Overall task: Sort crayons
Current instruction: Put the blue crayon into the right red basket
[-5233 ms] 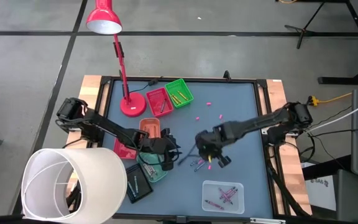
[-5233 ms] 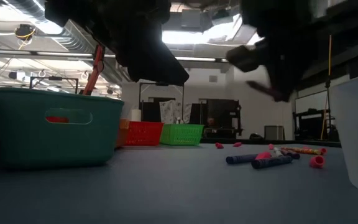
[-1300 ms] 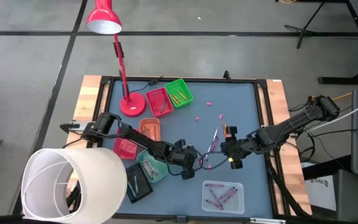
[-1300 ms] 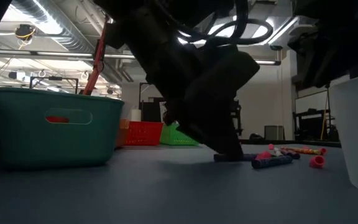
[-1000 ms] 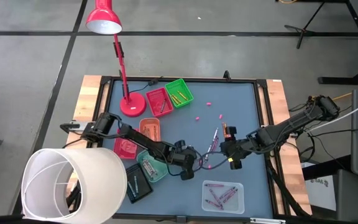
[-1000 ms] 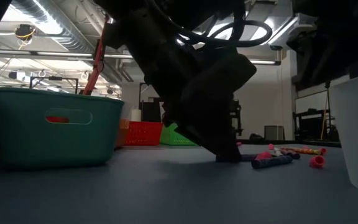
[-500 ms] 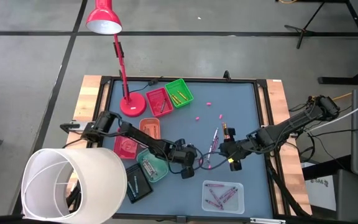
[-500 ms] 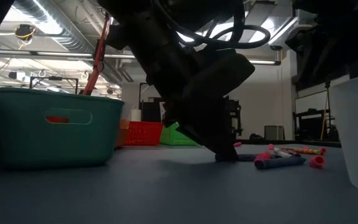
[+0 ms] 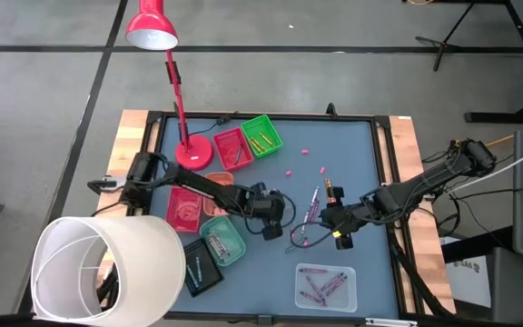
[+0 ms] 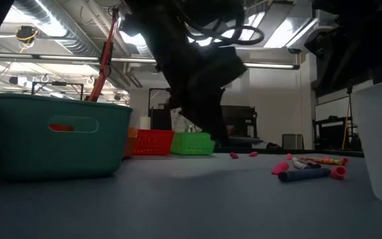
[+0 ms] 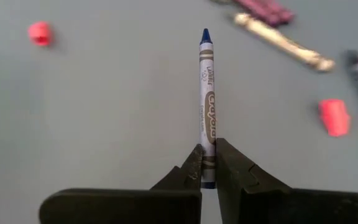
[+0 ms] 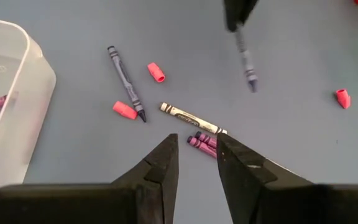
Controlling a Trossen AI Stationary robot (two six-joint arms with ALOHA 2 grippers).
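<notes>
You're working on a smooth grey-blue table (image 9: 352, 154) with small slotted plastic trays along its left side. Your left gripper (image 11: 208, 163) is clamped on the butt of a blue crayon (image 11: 207, 112), a thin paper-wrapped stick whose long axis runs straight out from the fingers, tip pointing away, lifted off the table near its middle. Your right gripper (image 12: 197, 152) hovers with jaws apart, empty, above loose crayons (image 12: 194, 119) and stubby pink bits (image 12: 124, 109).
</notes>
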